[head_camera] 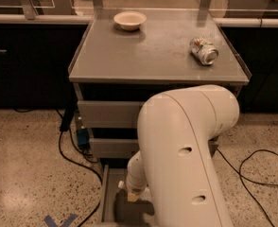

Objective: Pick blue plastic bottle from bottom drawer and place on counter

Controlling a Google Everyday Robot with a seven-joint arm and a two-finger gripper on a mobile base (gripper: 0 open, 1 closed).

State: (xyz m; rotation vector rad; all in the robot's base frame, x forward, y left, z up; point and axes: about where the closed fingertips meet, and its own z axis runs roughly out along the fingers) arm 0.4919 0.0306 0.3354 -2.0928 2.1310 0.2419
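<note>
The bottom drawer (107,193) is pulled out at the foot of the grey cabinet, and only its left wall and a strip of its floor show. My big white arm reaches down over it. The gripper (132,196) is well above the drawer's floor, mostly hidden behind my forearm. A small pale piece (121,185) sticks out at its left side. I cannot tell whether it belongs to the blue plastic bottle, which is otherwise hidden. The counter (153,56) is the flat grey top above.
A crushed silver can (204,50) lies on the counter's right side, and a pale bowl (130,19) stands at the back. Two upper drawers are shut, partly behind my arm. Black cables (70,150) run over the speckled floor to the left and right.
</note>
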